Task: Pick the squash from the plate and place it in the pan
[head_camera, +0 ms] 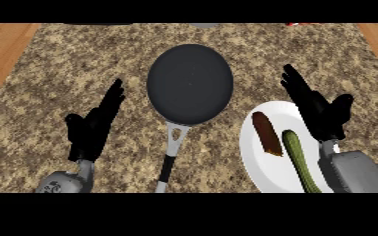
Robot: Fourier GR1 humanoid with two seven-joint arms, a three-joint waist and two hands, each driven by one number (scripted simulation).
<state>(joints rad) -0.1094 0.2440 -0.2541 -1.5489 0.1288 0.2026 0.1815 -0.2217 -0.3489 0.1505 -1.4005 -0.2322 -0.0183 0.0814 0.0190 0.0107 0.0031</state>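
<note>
We see a round black frying pan (pixel 190 82) at the middle of a speckled brown stone surface (pixel 81 60). Right of the pan, a white round plate (pixel 260 166) holds a long green squash (pixel 300 161) beside a brown sausage-shaped piece (pixel 266 133). Our right hand (pixel 319 109) hovers over the plate's far edge, fingers straight; our left hand (pixel 94 123) is left of the pan, fingers straight.

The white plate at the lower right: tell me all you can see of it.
The round white plate looks glossy and sits flat on the speckled granite counter, right of the black pan's handle; its lower edge is cut off by the view. On it lie a long green squash and a brown oblong item, side by side, apart. The right hand, open, overlaps its right rim.
</note>
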